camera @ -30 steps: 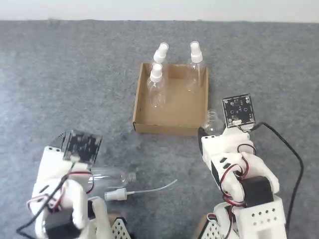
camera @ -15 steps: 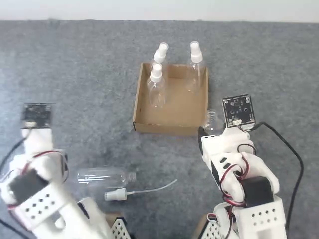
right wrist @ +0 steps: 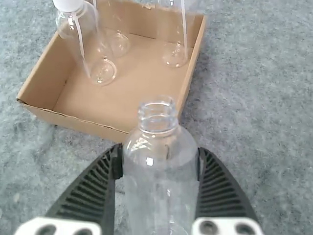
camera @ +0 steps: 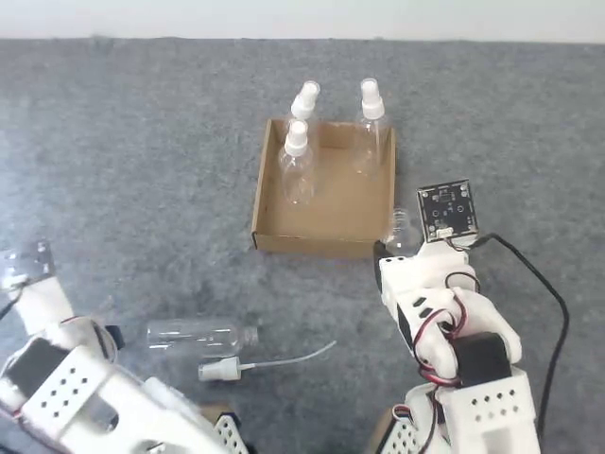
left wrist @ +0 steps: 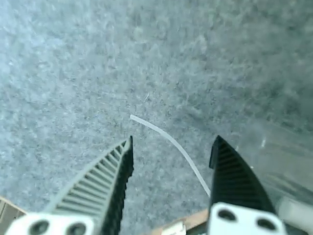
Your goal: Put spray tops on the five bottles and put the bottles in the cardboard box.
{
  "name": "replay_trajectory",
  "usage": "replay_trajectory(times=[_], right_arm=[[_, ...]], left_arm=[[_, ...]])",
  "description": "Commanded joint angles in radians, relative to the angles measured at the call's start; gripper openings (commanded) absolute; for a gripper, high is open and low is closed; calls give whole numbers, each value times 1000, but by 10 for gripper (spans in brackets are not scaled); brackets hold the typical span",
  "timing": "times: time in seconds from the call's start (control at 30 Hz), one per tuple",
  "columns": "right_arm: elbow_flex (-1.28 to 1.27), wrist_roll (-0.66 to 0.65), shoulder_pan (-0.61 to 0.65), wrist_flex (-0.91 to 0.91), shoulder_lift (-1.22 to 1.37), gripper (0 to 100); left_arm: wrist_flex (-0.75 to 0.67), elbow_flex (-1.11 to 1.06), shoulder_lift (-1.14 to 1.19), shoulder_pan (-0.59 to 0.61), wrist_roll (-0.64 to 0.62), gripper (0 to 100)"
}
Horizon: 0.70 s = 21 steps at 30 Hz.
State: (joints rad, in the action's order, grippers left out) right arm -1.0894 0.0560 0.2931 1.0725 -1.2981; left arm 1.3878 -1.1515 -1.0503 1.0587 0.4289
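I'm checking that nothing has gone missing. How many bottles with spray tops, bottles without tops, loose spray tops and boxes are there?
Bottles with spray tops: 3
Bottles without tops: 2
Loose spray top: 1
Cardboard box: 1
Total: 7

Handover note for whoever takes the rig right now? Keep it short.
Left gripper: fingers open and empty, over the carpet at the near left.
Right gripper: shut on an uncapped bottle, upright, just outside the cardboard box at its near right corner.
Done: three capped bottles stand in the box.
Left to do: a second uncapped bottle lies on the carpet with a loose spray top beside it. Cap both bottles and box both.
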Motion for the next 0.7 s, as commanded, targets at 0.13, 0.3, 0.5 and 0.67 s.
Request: replay_trajectory(times=[0.13, 0.3, 0.5, 0.67], right_arm=[[12, 11, -12, -28, -16, 7], [12, 11, -12, -28, -16, 7], [12, 11, -12, -28, -16, 7], [12, 11, -12, -28, -16, 7]], left_arm=[[-149, -101, 14, 72, -12, 239], [-215, -156, 14, 72, -15, 239], [-322, -246, 14, 64, -17, 239], [-339, -259, 9, 64, -17, 178]])
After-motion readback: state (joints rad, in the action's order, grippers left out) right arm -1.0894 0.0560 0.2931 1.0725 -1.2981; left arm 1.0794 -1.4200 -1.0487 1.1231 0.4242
